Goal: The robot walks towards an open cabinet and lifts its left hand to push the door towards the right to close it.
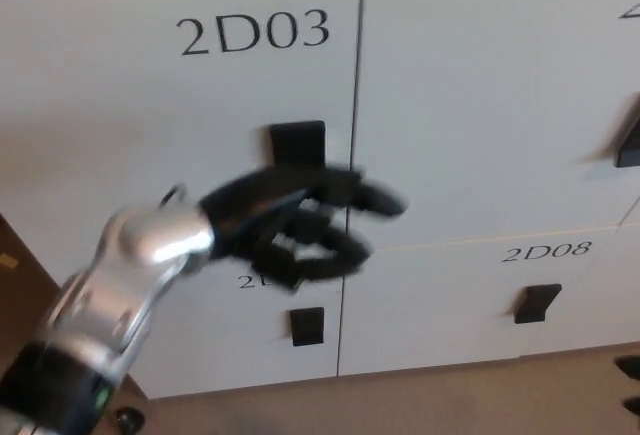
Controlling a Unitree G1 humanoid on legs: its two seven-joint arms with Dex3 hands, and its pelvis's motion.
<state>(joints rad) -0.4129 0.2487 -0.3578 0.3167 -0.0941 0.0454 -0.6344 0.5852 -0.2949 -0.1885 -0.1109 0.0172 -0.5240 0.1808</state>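
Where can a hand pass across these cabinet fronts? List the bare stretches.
Bare: the white upper-right door, between the vertical seam and the black edge handle. Crowded: around the black rectangular handle under the 2D03 label, where the black left hand hangs.

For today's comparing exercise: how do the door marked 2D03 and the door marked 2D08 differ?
The 2D03 door is tall, while the 2D08 door is short and wide. 2D03's black handle is partly covered by the robot's left hand; 2D08's handle shows clear. 2D03 sits in the upper row, 2D08 lower right. Both are white with black labels.
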